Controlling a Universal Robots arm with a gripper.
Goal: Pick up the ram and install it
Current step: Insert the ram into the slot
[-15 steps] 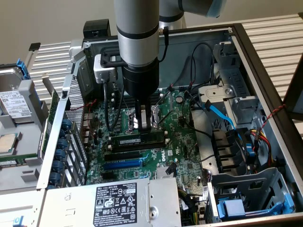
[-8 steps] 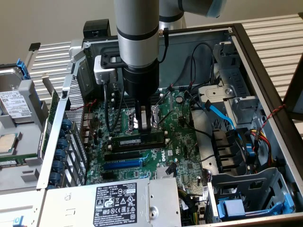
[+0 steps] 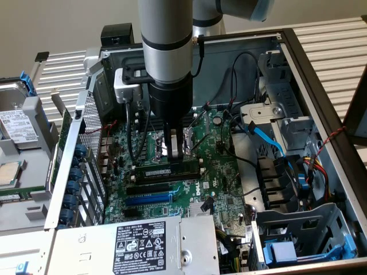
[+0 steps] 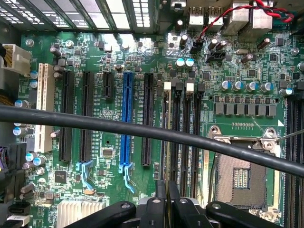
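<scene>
The ram is a thin green stick with dark chips and a pale label. It stands on edge along a black memory slot on the motherboard, just beside the CPU socket. My gripper hangs straight down over it with its fingertips on the stick's top edge. In the wrist view the ram appears edge-on as a thin strip running into the narrow gap between the fingers of my gripper, which are shut on it. Three more black memory slots lie beside it.
A blue slot and black expansion slots lie farther off. A black cable crosses the wrist view in front of the board. The power supply, a drive cage and blue cables crowd the case. A hard drive lies outside.
</scene>
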